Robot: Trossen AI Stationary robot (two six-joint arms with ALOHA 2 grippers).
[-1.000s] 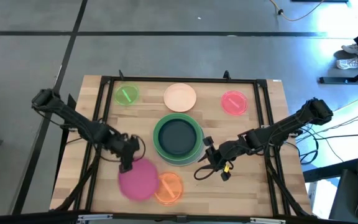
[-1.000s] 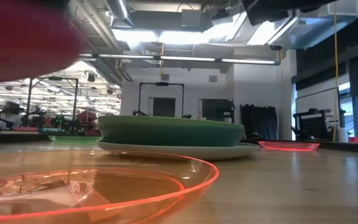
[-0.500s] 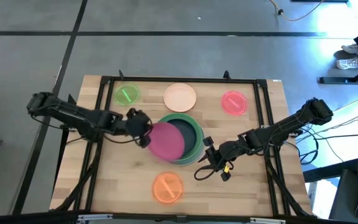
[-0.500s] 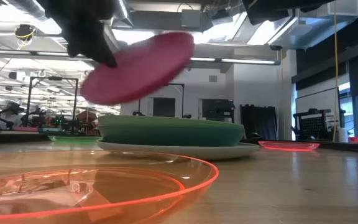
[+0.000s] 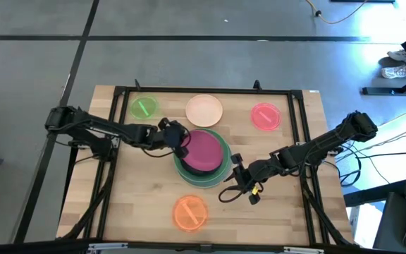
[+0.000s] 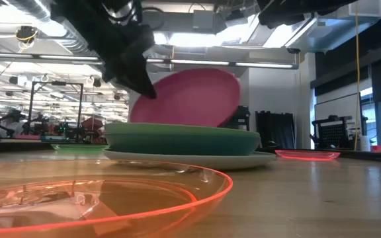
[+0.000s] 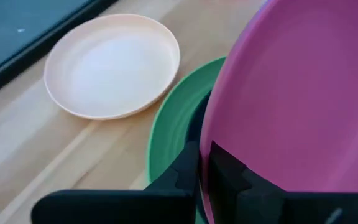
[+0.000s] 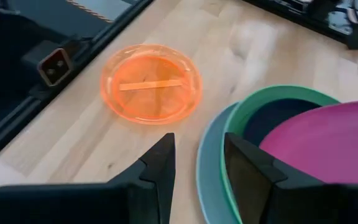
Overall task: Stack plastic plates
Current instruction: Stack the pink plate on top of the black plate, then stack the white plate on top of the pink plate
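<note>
Left tool (image 5: pixel 182 140) clamped on the rim of the magenta plate (image 5: pixel 204 150), holding it tilted over the centre stack: rim at the tool high, far edge dipping toward the plates below. In the low view the magenta plate (image 6: pixel 189 98) looks to be just at the green plate (image 6: pixel 181 139); contact cannot be told.

Stack so far: pale blue-grey plate (image 5: pixel 223 176) at the bottom, green plate above it, darker plates nested inside.

Right tool (image 5: pixel 235 177) waits just beside the stack's right edge, fingers parted a little, holding nothing.

Loose on the worktop (image 5: pixel 294 212): lime green plate (image 5: pixel 143 107), peach plate (image 5: pixel 204 110) and pink-red plate (image 5: pixel 265 116) along the far side, translucent orange plate (image 5: pixel 190 212) near the front.

Step in hand, as I judge it: placing the magenta plate. The next move calls for levelling it, centring it in the nest and opening the fingers. Four loose plates remain.
</note>
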